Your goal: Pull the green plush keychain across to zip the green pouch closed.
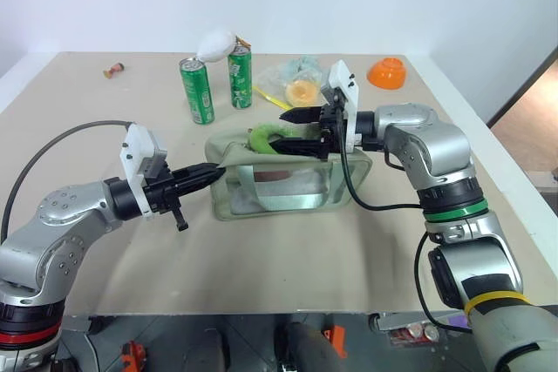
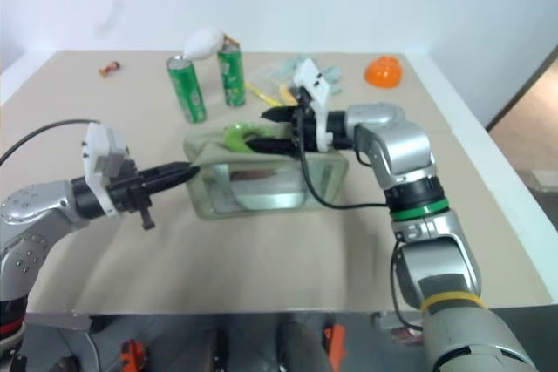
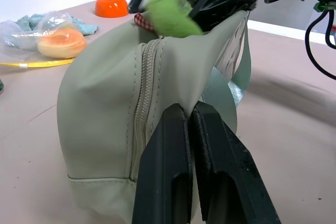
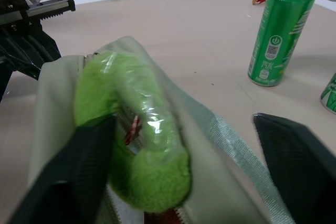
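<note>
Left gripper [image 3: 191, 124] is pinching the pouch [image 1: 288, 185] end; right gripper [image 4: 178, 166], part-open, is seemingly bracketing the keychain [image 4: 131, 135]; next, clamping and pulling.

The green pouch [image 1: 283, 176] — pale sage fabric with clear plastic side windows and a silvery strap — is set upright on the tabletop, its zipper running along the top. The green plush keychain [image 4: 134, 129] — bright lime, fuzzy, curved into a ring — is seen lying on the pouch's top.
</note>
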{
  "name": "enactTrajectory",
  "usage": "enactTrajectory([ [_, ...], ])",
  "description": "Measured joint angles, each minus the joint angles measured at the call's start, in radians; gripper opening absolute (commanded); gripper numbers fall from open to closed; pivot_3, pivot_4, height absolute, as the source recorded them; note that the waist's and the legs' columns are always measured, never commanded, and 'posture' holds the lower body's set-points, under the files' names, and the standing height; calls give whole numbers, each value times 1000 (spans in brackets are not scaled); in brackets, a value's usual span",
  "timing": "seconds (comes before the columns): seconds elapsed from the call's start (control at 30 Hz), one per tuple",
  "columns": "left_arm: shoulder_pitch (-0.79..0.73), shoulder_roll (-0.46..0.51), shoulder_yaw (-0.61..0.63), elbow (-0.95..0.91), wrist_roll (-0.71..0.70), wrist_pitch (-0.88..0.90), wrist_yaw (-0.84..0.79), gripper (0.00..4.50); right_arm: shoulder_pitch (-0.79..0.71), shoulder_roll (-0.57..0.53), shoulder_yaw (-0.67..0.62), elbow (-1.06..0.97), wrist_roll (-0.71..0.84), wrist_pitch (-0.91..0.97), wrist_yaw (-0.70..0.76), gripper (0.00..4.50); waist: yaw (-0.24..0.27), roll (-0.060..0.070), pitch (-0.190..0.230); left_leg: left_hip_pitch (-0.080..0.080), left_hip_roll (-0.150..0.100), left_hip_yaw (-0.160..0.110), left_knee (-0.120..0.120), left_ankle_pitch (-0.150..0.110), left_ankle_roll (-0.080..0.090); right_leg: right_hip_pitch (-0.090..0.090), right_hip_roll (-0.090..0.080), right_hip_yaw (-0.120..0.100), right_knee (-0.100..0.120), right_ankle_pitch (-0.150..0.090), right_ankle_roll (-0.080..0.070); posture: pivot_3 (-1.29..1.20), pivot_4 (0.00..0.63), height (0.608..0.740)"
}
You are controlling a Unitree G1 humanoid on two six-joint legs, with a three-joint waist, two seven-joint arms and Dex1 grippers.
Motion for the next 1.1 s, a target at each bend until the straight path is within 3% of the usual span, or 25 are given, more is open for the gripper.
enactTrajectory([
  [0.23, -2, 4, 0, 15, 11, -14, -4, 0, 1, 0, -4, -1, -1, -24, 3, 548, 0, 0, 0, 0, 0, 0, 0, 0, 0, 0, 0, 1, 0, 0, 0, 0, 150, 740],
  [0.6, -23, 4, -13, 50, 15, -26, -24, 0, 45, -1, -34, -50, 19, -52, 12, 548, 0, 0, 0, 0, 0, 0, 0, 0, 0, 0, 0, 1, 0, 0, 0, 0, 150, 740],
  [1.1, -38, 3, -30, 65, 26, -37, -27, 0, 79, -2, -178, -105, 110, -102, -9, 548, 1, 0, 0, 0, 0, 0, 0, 0, 0, 0, 0, 1, 0, 0, 0, 0, 150, 740],
])
